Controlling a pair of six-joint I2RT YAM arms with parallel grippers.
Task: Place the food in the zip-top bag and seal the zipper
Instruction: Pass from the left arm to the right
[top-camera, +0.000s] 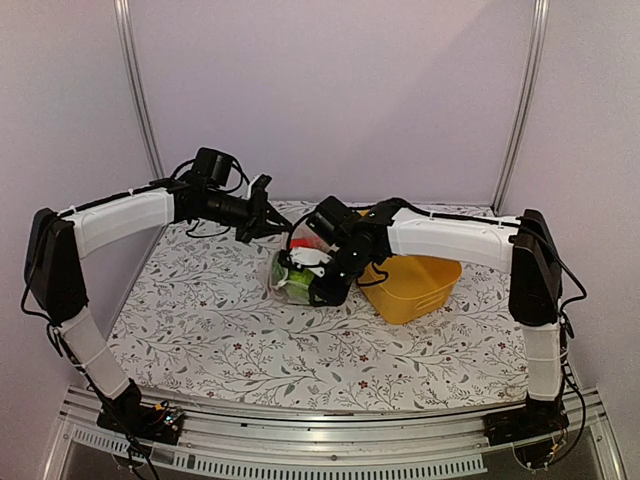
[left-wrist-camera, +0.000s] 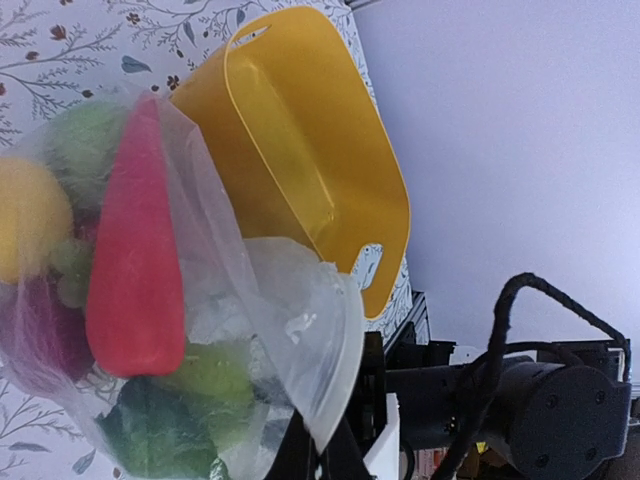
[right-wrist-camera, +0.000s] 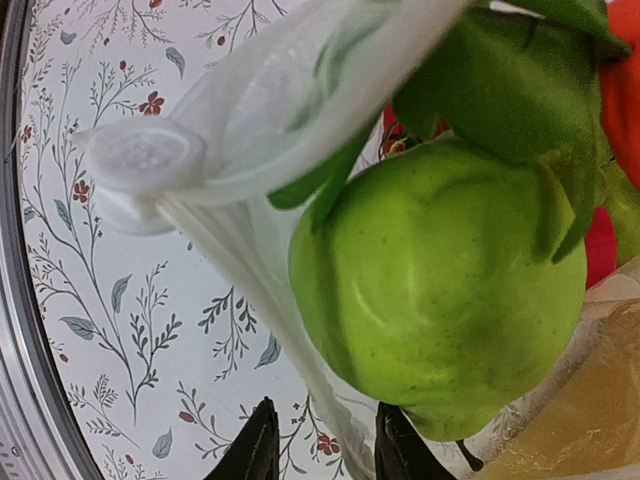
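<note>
My left end effector (left-wrist-camera: 322, 442) pinches the zip-top bag (left-wrist-camera: 292, 300) by its rim; my right end effector (right-wrist-camera: 325, 450) stands slightly spread around its film. The food (right-wrist-camera: 440, 300) fills the bag, on the table (top-camera: 220, 340) beside a yellow tub (top-camera: 420, 290).

Bag (left-wrist-camera: 300, 300): thin clear plastic film, glossy, creased and crumpled.
Tub (left-wrist-camera: 300, 130): yellow moulded plastic, smooth, low sheen.
Carrot (left-wrist-camera: 135, 250): smooth matt red-orange body, seen through the film.
Green fruit (right-wrist-camera: 440, 290): glossy skin with faint speckling and bright highlights; material cannot be confirmed.
Worktop (top-camera: 250, 350): floral-printed covering, matt.
Rail (top-camera: 350, 440): ribbed bare metal, dull sheen.
</note>
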